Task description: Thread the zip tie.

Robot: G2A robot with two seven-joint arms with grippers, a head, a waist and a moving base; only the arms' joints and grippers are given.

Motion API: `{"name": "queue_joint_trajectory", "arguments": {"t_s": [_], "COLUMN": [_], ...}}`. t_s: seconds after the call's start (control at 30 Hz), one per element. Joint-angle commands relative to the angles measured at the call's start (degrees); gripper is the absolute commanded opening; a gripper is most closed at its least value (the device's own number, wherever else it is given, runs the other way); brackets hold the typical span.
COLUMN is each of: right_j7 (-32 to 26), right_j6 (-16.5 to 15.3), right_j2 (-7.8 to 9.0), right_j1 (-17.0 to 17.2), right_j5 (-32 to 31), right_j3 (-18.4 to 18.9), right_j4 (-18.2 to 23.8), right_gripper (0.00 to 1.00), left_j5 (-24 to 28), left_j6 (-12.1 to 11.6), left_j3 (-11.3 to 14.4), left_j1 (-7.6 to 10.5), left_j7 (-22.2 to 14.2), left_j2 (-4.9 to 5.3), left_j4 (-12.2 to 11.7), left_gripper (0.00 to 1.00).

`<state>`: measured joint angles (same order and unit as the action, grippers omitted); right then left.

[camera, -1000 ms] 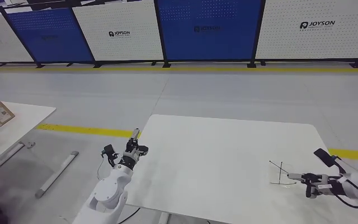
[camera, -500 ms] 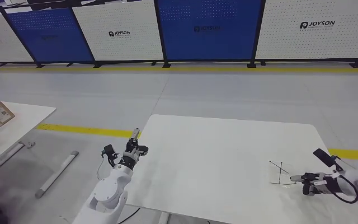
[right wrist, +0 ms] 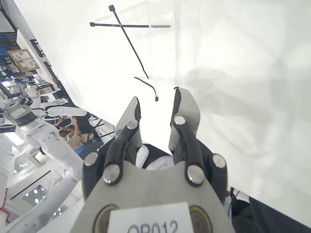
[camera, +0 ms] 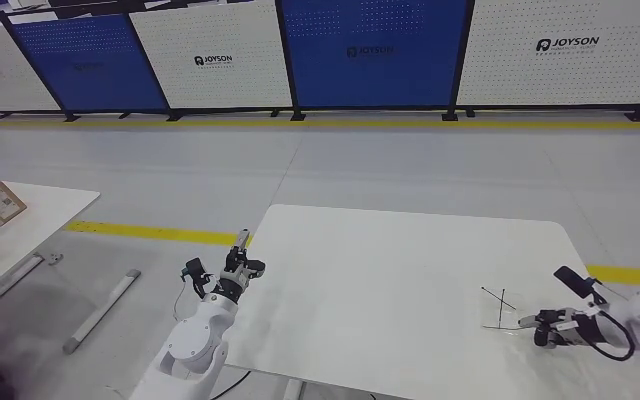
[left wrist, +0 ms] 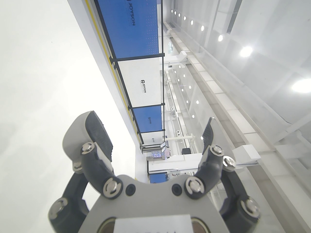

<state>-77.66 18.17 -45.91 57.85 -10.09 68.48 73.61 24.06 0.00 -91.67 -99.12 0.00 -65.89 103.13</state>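
Two thin black zip ties (right wrist: pixel 120 26) lie crossed on the white table (camera: pixel 400 280), near its right end (camera: pixel 497 297). A third, shorter curved zip tie (right wrist: pixel 148 85) lies closer to my right gripper (right wrist: pixel 157 96), with its head between the open fingertips; I cannot tell whether they touch. From above, that gripper (camera: pixel 524 322) sits low at the table's right front, beside the ties. My left gripper (left wrist: pixel 153 124) is open and holds nothing, by the table's left edge (camera: pixel 241 241).
A second white table's corner (camera: pixel 40 210) stands off to the left across the floor. Blue and white partition panels (camera: pixel 370 50) line the far side of the room. A grey bar (camera: pixel 100 310) lies on the floor at the left.
My right arm has shifted slightly toward the table's front edge, staying beside the zip ties. The left arm and the crossed ties have not moved.
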Motion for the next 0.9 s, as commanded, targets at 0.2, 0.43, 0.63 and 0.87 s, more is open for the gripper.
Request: {"name": "queue_joint_trajectory", "arguments": {"t_s": [0.2, 0.43, 0.63, 0.87], "right_j7": [-0.04, 0.03, 0.17, 0.00], "right_j6": [0.15, 0.27, 0.32, 0.52], "right_j2": [-0.21, -0.31, -0.35, -0.39], "right_j1": [-1.10, -1.74, -2.16, -2.44], "right_j5": [-0.07, -0.13, -0.17, -0.39], "right_j3": [-1.07, -1.66, -2.03, -2.57], "right_j4": [-1.18, -1.78, -1.98, -2.13], "right_gripper": [0.26, 0.24, 0.24, 0.16], "left_j5": [0.00, 0.00, 0.00, 0.00], "left_j6": [0.00, 0.00, 0.00, 0.00], "left_j3": [0.00, 0.00, 0.00, 0.00], "left_j1": [0.00, 0.00, 0.00, 0.00], "left_j7": [0.00, 0.00, 0.00, 0.00], "left_j2": [0.00, 0.00, 0.00, 0.00], "left_j4": [0.00, 0.00, 0.00, 0.00], "left_gripper": [1.00, 1.00, 1.00, 1.00]}}
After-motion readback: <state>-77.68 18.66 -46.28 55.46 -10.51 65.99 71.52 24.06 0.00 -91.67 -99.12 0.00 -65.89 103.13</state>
